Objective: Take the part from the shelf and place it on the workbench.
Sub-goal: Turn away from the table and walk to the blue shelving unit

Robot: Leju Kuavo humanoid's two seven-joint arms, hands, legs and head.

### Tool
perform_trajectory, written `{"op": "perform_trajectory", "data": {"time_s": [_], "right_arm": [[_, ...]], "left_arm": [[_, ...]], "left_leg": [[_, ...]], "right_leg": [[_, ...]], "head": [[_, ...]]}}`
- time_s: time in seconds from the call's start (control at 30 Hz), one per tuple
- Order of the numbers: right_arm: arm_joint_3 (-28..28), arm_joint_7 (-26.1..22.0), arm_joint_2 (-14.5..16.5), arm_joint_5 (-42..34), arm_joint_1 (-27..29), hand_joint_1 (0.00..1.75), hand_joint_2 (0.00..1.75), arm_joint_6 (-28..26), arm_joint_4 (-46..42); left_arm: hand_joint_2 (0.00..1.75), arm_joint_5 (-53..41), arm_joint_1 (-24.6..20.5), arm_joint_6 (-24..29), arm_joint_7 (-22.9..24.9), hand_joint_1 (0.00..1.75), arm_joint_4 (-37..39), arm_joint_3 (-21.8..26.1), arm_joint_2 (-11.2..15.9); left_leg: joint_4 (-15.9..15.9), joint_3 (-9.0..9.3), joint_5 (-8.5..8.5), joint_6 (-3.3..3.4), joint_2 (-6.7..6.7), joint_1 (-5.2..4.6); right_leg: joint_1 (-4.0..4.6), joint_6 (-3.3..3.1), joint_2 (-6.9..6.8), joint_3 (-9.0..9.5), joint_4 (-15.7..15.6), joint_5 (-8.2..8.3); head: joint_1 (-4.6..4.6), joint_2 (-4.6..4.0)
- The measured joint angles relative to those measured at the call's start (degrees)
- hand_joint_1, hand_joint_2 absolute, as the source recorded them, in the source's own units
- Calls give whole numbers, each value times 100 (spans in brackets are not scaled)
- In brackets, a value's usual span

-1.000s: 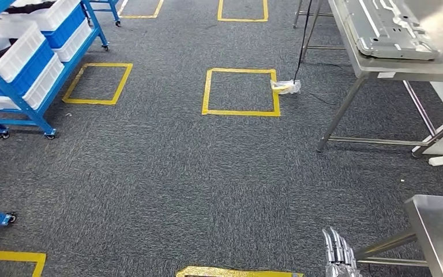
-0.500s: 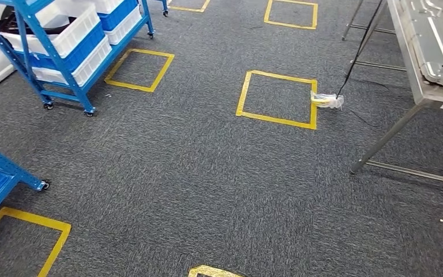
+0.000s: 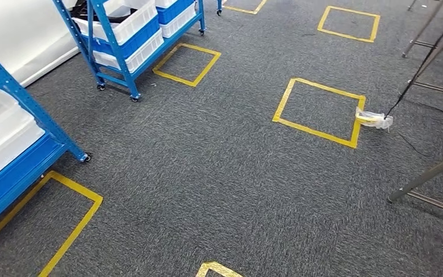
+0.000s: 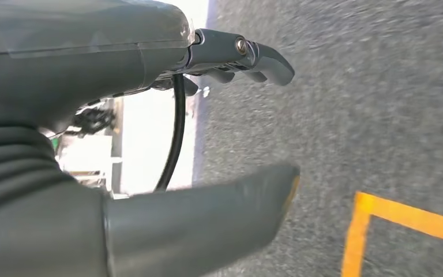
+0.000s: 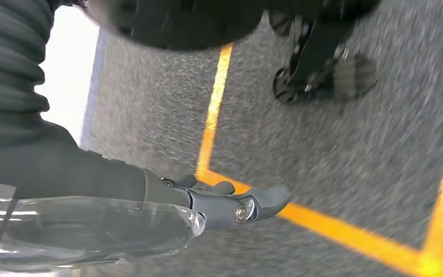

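A blue wheeled shelf (image 3: 117, 64) stands at the far left in the head view, loaded with white and blue bins (image 3: 128, 24); something dark lies in its top white bin (image 3: 86, 8). A second blue shelf (image 3: 12, 95) with a white bin is close at the left edge. Which item is the part I cannot tell. Thin metal workbench legs (image 3: 428, 173) cross the right edge. My left hand (image 4: 92, 63) hangs over carpet, thumb and fingers apart, holding nothing. My right hand (image 5: 150, 213) is also held over the floor with fingers stretched out and nothing in them.
Grey carpet carries yellow taped squares (image 3: 318, 109), one by the far shelf (image 3: 186, 57) and one beside the near shelf (image 3: 72, 225). A small plastic-wrapped bundle (image 3: 374, 118) on a black cable lies by the middle square. A white wall (image 3: 23, 34) runs behind the shelves.
The camera has turned left: the workbench top with its metal panel has slid out at the right, and the blue shelves have come in larger at the left.
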Motion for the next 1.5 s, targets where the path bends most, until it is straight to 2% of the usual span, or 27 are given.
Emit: {"op": "perform_trajectory", "data": {"time_s": [0.07,0.1,0.2,0.27,0.33,0.37,0.4,0.43,0.5,0.57,0.63,0.7,0.77,0.83,0.9,0.93,0.97,1.03,1.1,1.13,1.2,1.27,1.33,1.4,1.43,1.47,1.5], "right_arm": [[1,-125,8,82,-27,0,175,113,27],[2,-178,9,113,-46,0,175,162,38],[8,-294,9,176,-122,0,175,283,57],[17,-344,8,219,-145,0,175,335,61],[30,-364,6,274,-143,0,175,365,79],[41,-358,5,300,-139,0,175,377,92],[54,-344,3,324,-135,0,175,386,105],[69,-325,1,346,-136,0,175,397,114],[102,-267,-5,377,-141,0,175,418,122],[120,-197,-22,383,-133,0,175,425,139],[121,-156,-47,347,-124,0,175,432,159],[120,-159,-82,285,-125,0,175,481,165],[114,-196,-145,225,-110,0,175,581,166],[106,-230,-218,186,-75,0,175,676,168],[102,-239,-283,168,-46,0,175,741,180],[101,-240,-309,164,-40,0,175,768,187],[101,-241,-328,162,-40,0,175,788,193],[101,-239,-347,162,-43,0,175,818,197],[101,-230,-359,168,-45,0,175,830,200],[101,-225,-363,178,-55,0,175,831,202],[102,-224,-366,204,-90,0,175,818,203],[104,-243,-366,228,-117,0,175,800,203],[106,-271,-366,251,-105,0,175,787,204],[107,-300,-364,260,-81,0,175,782,204],[107,-310,-363,263,-79,0,175,781,204],[108,-317,-363,263,-81,0,175,780,204],[108,-317,-363,264,-85,0,175,779,204]], "left_arm": [[175,-50,-15,-1,-53,0,-2,-5,3],[175,-61,-19,-6,-92,0,-2,-9,3],[175,-25,-5,-38,-205,0,-2,-11,4],[175,4,-14,-68,-256,0,-2,-10,6],[175,6,-40,-116,-283,0,-2,-10,7],[175,6,-50,-145,-288,0,-2,-10,8],[131,6,-52,-174,-290,0,-2,-10,8],[87,6,-50,-197,-291,0,-2,-10,8],[0,6,-48,-223,-290,0,-2,-10,8],[0,5,-58,-223,-286,0,-2,-10,6],[87,-7,-63,-208,-260,0,-2,-10,3],[175,-47,-47,-179,-209,0,-2,-10,-3],[175,-90,-39,-137,-158,0,-2,-10,-6],[175,-106,-69,-102,-131,0,-3,-10,3],[175,-108,-94,-87,-126,0,-2,-11,13],[175,-108,-93,-84,-126,0,-2,-11,17],[175,-108,-86,-81,-126,0,-3,-11,22],[175,-108,-75,-73,-126,0,-4,-9,41],[175,-108,-86,-63,-126,0,-3,-8,53],[175,-108,-88,-57,-126,0,-3,-8,54],[175,-107,-76,-46,-124,0,-3,-9,54],[175,-102,-66,-38,-121,0,-4,-10,54],[175,-94,-83,-33,-119,0,-3,-9,54],[175,-88,-101,-31,-120,0,-3,-8,54],[175,-85,-102,-30,-120,0,-3,-8,54],[175,-83,-101,-30,-120,0,-3,-8,54],[175,-82,-101,-30,-119,0,-3,-8,54]], "left_leg": [[-686,391,228,19,191,-18],[-831,468,249,50,234,-35],[-873,452,250,169,107,-57],[-912,470,282,251,4,-39],[-924,467,304,309,-106,-38],[-921,459,307,325,-171,-45],[-916,456,308,330,-246,-53],[-908,456,308,331,-326,-59],[-882,463,303,324,-501,-62],[-848,439,296,295,-665,-56],[-833,383,309,231,-803,-32],[-851,345,338,150,-934,-10],[-716,265,236,95,-716,-23],[-157,-7,-99,50,-311,-32],[548,-352,-402,-5,-162,-8],[699,-419,-412,-30,-138,8],[634,-372,-316,-51,-112,24],[-79,23,50,-75,41,42],[-682,355,241,-26,226,13],[-786,406,243,18,262,-5],[-787,394,230,114,161,-22],[-815,401,246,192,53,-6],[-837,409,263,260,-56,6],[-836,406,263,292,-186,-10],[-835,412,262,297,-263,-19],[-834,423,261,298,-350,-26],[-833,439,260,297,-441,-30]], "right_leg": [[3,72,-125,16,52,-58],[8,109,-173,28,72,-79],[-3,213,-250,75,84,-114],[-35,272,2,0,306,-294],[-54,291,327,-313,974,-672],[-55,293,392,-511,1366,-835],[-54,294,416,-659,1646,-905],[-54,291,428,-717,1731,-858],[-55,261,502,-517,1232,-458],[-61,213,814,-202,484,-118],[-51,182,1010,-95,187,-62],[-47,143,887,-77,132,-40],[-67,75,710,-18,31,1],[-64,22,503,28,-33,15],[-51,4,298,39,-32,-6],[-50,10,205,46,-29,-20],[-53,22,120,58,-24,-37],[-63,70,-27,96,8,-91],[-41,142,-146,124,56,-158],[-22,177,-196,138,70,-181],[-12,230,-277,172,64,-205],[-44,282,-107,158,178,-322],[-71,307,241,-90,720,-653],[-61,295,401,-504,1515,-980],[-52,284,420,-642,1751,-1005],[-44,263,433,-678,1765,-901],[-39,234,462,-605,1545,-688]], "head": [[0,0],[1,0],[4,0],[4,0],[6,0],[7,0],[7,0],[7,0],[7,0],[7,0],[6,0],[5,0],[-4,0],[-20,0],[-28,0],[-28,0],[-28,0],[-28,0],[-27,0],[-26,0],[-23,0],[-20,0],[-16,0],[-16,0],[-17,0],[-17,0],[-17,0]]}}
